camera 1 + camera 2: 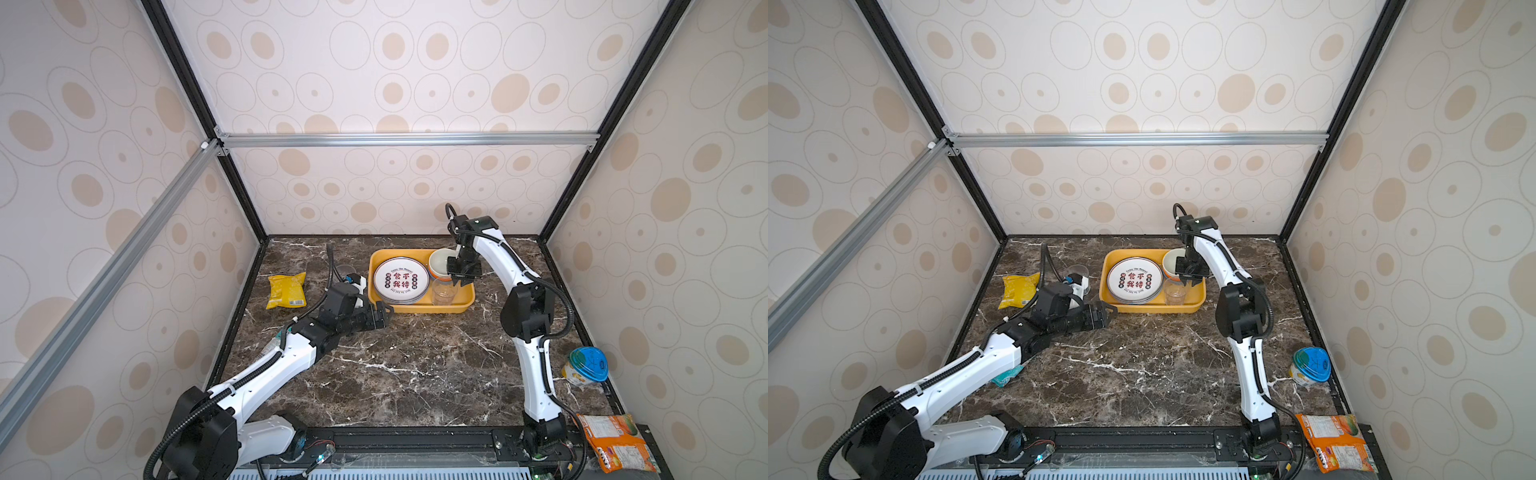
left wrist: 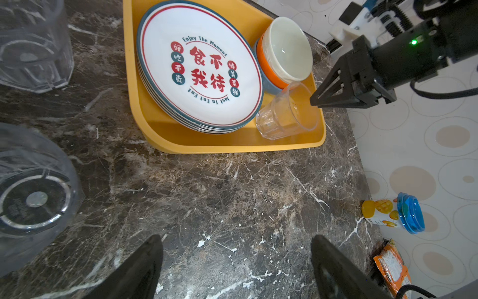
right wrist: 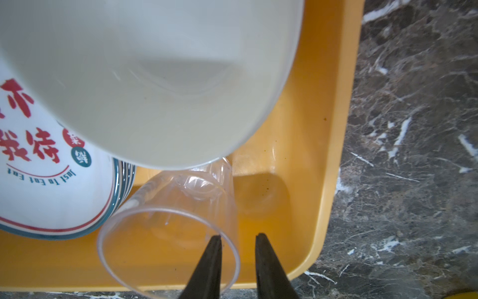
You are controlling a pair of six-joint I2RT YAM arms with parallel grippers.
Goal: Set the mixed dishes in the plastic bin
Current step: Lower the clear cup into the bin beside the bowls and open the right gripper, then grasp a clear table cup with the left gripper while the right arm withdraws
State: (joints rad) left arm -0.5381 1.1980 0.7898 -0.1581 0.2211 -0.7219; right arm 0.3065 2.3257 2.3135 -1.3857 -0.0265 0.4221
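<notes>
At the near right corner of the plastic bin (image 3: 323, 155), only the right wrist view shows the right gripper (image 3: 238, 236) narrowly parted astride the rim of the clear cup (image 3: 165, 202); the left gripper (image 2: 236, 239) is wide and empty.

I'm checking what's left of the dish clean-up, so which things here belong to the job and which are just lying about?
Belong to the job:
yellow bin; inside it, printed plates, nested bowls and clear cup; outside the bin, loose clear cup and second loose cup.

Just lying about:
yellow snack bag; blue-lidded tub; orange packet.
</notes>
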